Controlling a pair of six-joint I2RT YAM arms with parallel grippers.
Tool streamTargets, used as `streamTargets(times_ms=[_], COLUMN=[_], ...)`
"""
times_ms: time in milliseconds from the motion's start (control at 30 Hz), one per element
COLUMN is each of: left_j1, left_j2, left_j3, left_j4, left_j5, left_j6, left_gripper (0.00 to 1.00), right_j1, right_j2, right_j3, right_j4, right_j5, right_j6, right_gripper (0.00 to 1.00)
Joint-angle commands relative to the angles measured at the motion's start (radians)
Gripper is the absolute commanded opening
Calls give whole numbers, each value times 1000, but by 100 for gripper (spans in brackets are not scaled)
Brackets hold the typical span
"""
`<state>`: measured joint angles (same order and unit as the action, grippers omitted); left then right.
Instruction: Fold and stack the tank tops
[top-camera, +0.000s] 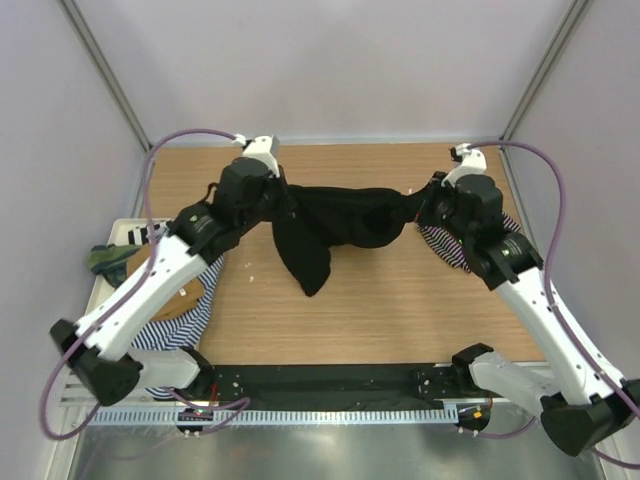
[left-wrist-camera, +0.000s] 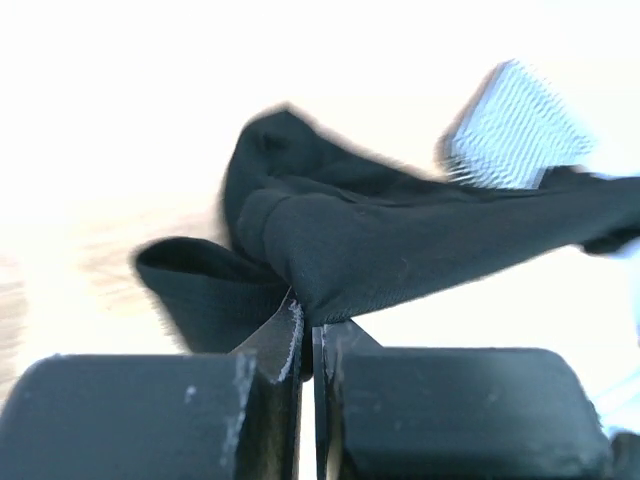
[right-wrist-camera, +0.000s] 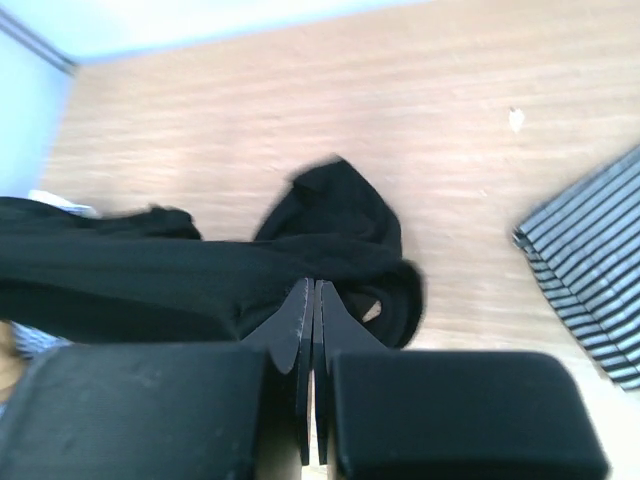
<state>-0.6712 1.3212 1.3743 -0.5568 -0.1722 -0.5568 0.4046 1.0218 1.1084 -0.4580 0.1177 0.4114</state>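
Tabletop (top-camera: 380, 310) wood-grain, pale walls (top-camera: 330, 60) — black tank top (top-camera: 340, 222) strung across.

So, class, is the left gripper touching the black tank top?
Touching. The left wrist view shows the left gripper pinched shut on the black tank top, a fold of cloth caught between its jaws.

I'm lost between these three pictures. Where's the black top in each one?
Top view: black top in the middle, stretched between the left gripper and right gripper.
Left wrist: fills the middle, pinched in the left gripper.
Right wrist: centre-left, pinched in the right gripper.
Shared landmark: the striped top, upper right for the left wrist, right edge for the right wrist.
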Motion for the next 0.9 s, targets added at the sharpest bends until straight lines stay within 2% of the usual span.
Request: streamTargets(times_ms=[0, 100, 200, 300, 333, 400, 467, 533, 633, 700, 867], left_j1=[-68, -116, -126, -125, -122, -73, 8, 36, 38, 38, 36], left_j2=[-111, -146, -157, -123, -103, -74, -45, -53, -101, -125, -207], left_j3=[100, 195, 236, 226, 241, 253, 275, 281, 279, 299, 393], left_j4=[-193, -313, -368, -336, -342, -347, -342, -310, -244, -224, -281], left_j5=[-131, -128, -144, -223, -296, -309, -250, -225, -184, -106, -49], left_j6=[73, 100, 101, 126, 120, 89, 46, 41, 81, 127, 179], left_gripper=[0, 0, 0, 0, 0, 0, 0, 0, 0, 0, 0], right_j1=[2, 3, 3, 2, 2, 2, 2, 2, 2, 3, 5], right_j2=[-80, -144, -201, -169, -149, -105, -95, -100, -111, -100, -72], right_j3=[62, 79, 70, 76, 96, 111, 114, 108, 114, 129, 194], right_j4=[41, 39, 48, 35, 22, -19, -16, -2, 28, 36, 64], right_j5=[-79, -105, -38, 46, 60, 128, 134, 122, 38, -71, -324], right_j6=[-22, -25, -31, -43, -34, -11, 0, 1, -17, -45, -57], right_gripper=[1, 1, 1, 1, 1, 1, 1, 1, 1, 1, 1])
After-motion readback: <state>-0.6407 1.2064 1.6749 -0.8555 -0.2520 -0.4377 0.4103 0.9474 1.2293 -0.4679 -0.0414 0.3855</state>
